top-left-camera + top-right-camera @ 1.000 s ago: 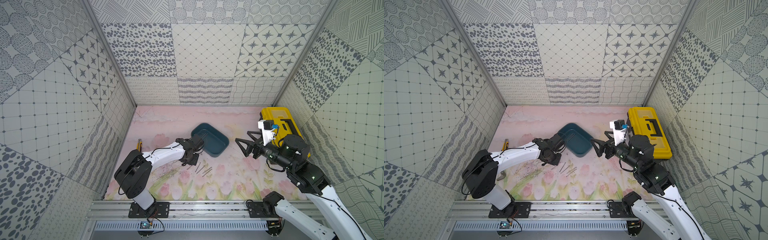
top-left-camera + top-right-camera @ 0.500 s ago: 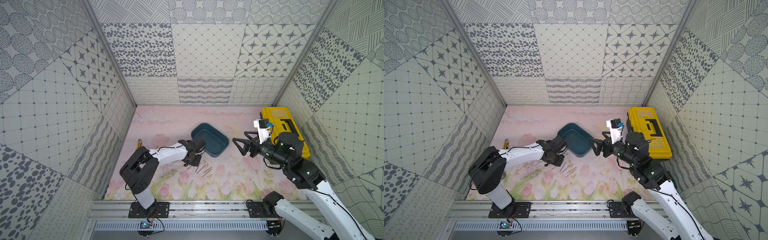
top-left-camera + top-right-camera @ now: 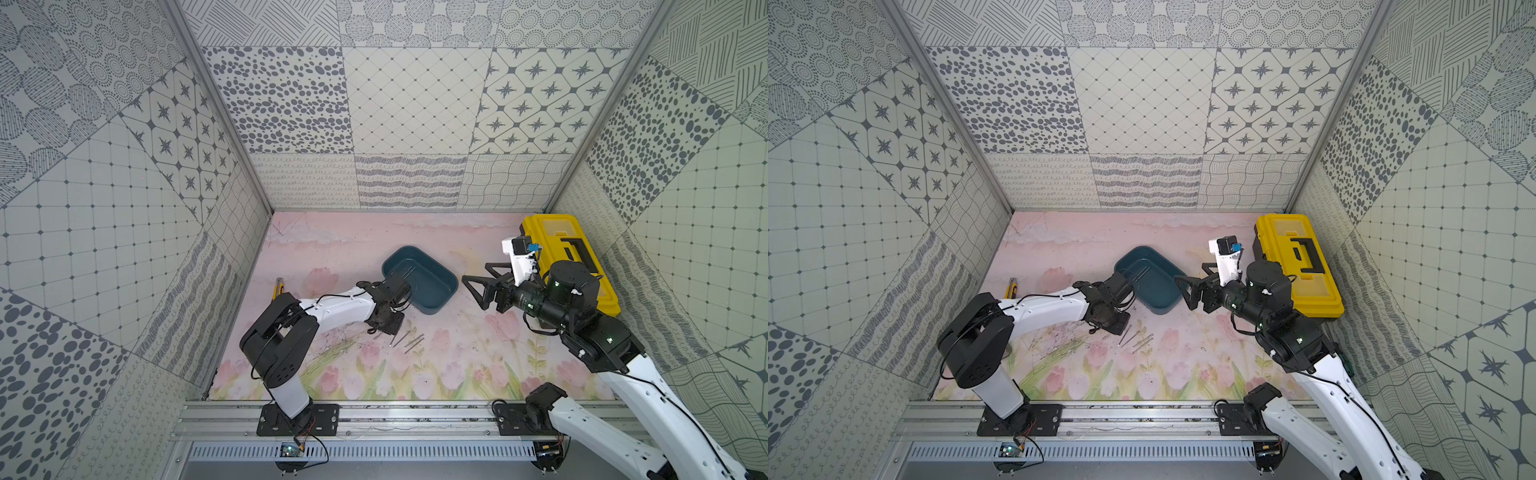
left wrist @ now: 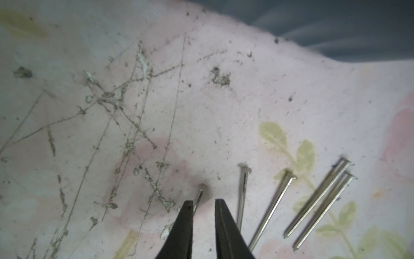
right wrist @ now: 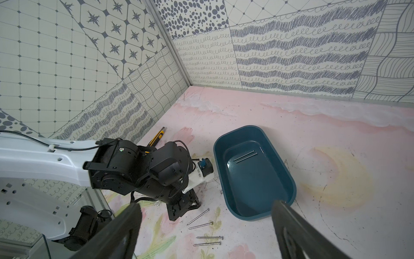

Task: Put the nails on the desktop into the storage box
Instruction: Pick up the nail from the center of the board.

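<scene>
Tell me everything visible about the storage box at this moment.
The storage box is a shallow dark teal tub, glossy plastic by its look, rectangular with rounded corners, no lid. It sits upright on the desktop, skewed to the walls. Two nails lie side by side inside, near its far end. Nothing else is seen touching it.

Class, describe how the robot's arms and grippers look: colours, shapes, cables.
The left arm and right arm have white links, black joints and thin black cables; green lights dot the right. The left gripper has tapering black fingers; the right gripper has triangular black ones.
</scene>
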Robot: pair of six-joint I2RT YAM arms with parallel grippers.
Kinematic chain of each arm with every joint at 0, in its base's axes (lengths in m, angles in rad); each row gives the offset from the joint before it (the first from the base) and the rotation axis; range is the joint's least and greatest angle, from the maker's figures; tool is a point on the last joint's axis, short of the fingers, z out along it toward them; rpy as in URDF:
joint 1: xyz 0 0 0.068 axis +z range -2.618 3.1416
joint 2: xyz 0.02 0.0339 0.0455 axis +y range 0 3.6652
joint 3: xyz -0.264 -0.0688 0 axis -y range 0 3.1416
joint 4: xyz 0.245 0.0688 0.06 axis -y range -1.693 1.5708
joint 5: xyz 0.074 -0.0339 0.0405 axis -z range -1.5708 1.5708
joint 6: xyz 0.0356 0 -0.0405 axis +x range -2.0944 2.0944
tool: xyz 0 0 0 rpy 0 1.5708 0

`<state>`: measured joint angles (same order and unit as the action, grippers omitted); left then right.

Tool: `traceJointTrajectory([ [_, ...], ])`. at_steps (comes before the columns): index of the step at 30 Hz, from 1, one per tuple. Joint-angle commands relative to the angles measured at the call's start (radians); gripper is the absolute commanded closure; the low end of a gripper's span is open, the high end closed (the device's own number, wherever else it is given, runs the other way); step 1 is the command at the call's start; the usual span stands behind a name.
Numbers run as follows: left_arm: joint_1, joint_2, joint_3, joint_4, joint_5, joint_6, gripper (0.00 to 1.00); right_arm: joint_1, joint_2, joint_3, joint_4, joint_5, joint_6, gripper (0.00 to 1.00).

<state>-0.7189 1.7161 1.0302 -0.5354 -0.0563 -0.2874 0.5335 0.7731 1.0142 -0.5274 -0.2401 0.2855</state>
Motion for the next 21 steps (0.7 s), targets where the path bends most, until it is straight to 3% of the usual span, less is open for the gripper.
traceJointTrajectory([
  [1, -0.002, -0.002, -0.019, -0.008, -0.002, 0.015, 0.78, 0.002, -0.002, 0.030, 0.038, -0.012, 0.011, 0.04],
  [12, 0.003, 0.005, -0.023, -0.023, -0.025, 0.025, 0.78, 0.002, 0.003, 0.033, 0.039, -0.017, 0.008, 0.04],
  [21, 0.021, 0.045, -0.030, -0.031, 0.043, 0.019, 0.78, 0.002, -0.004, 0.032, 0.040, -0.010, 0.002, 0.04],
])
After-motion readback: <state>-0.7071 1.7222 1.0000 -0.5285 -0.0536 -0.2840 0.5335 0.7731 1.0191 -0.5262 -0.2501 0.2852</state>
